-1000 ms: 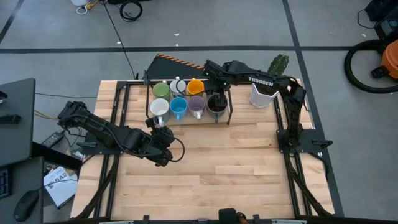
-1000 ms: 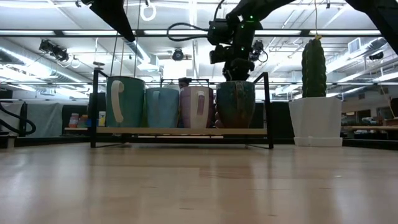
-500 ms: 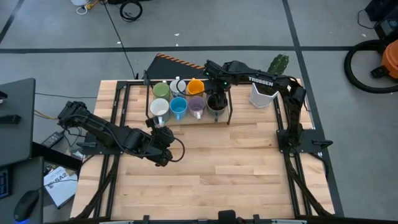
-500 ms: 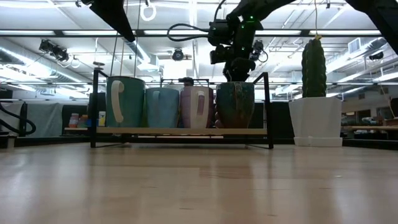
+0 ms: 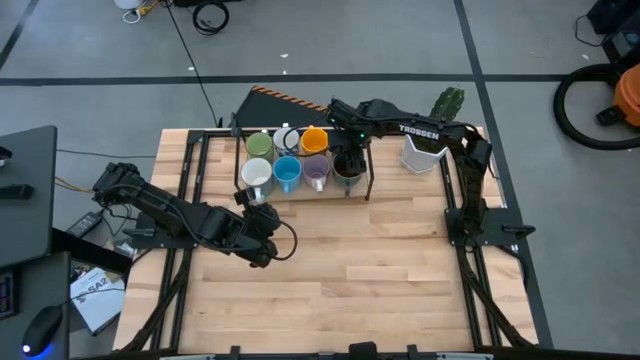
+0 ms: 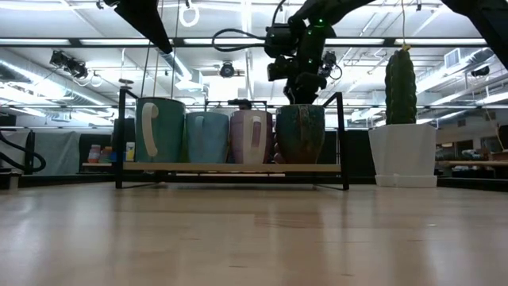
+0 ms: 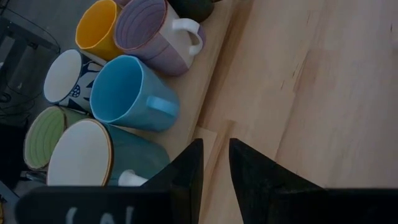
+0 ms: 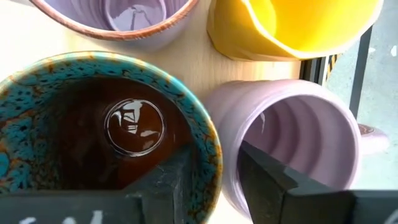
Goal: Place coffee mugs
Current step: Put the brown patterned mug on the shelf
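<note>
Several coffee mugs stand upright in two rows on a black-framed rack at the table's far middle. The front row is teal-white, blue, lilac and dark brown. The back row has green, white, orange and a second lilac mug. My right gripper hovers low over the dark mug, its fingers narrowly apart astride the mug's far rim. My left gripper is held high near the rack's front left, fingers slightly apart and holding nothing. My right gripper points down at the dark mug's far rim. One finger is over the mug's inside, and the other is over the lilac mug behind. Whether they touch the rim I cannot tell. The mug stands upright on the rack.
A white faceted pot with a cactus stands right of the rack. The rack's black posts rise beside the dark mug. Bare wood fills the near half of the table.
My right gripper has partly closed its fingers over the dark mug, which stays where it stood on the rack.
</note>
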Available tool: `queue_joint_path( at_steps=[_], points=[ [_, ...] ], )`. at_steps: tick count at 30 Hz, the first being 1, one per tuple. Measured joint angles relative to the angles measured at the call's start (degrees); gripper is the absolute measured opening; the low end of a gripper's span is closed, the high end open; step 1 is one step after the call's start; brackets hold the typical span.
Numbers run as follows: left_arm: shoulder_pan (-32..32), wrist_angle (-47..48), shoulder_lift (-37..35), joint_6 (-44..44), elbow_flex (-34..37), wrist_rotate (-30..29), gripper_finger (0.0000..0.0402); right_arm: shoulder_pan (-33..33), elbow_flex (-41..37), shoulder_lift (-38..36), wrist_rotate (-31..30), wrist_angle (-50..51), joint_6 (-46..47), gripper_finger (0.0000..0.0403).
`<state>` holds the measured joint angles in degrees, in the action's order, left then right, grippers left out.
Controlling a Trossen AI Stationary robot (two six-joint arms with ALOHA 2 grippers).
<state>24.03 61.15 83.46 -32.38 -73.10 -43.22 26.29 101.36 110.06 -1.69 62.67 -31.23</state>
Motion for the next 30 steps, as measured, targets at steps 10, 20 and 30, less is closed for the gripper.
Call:
queue_joint_path(
  at_steps=[10, 20, 30],
  points=[
    [0.0, 0.01, 0.0, -0.02, 0.0, 0.02, 0.0082, -0.42, 0.0, 0.0, -0.59, 0.68, -0.43, 0.0099],
    [0.0, -0.01, 0.0, -0.04, 0.0, 0.02, 0.0082, -0.4, 0.0, 0.02, -0.76, 0.57, 0.16, 0.0113],
    [0.0, -0.01, 0.0, -0.07, 0.0, 0.01, 0.0082, -0.29, 0.0, 0.07, -0.33, 0.28, 0.21, 0.0151]
  ],
)
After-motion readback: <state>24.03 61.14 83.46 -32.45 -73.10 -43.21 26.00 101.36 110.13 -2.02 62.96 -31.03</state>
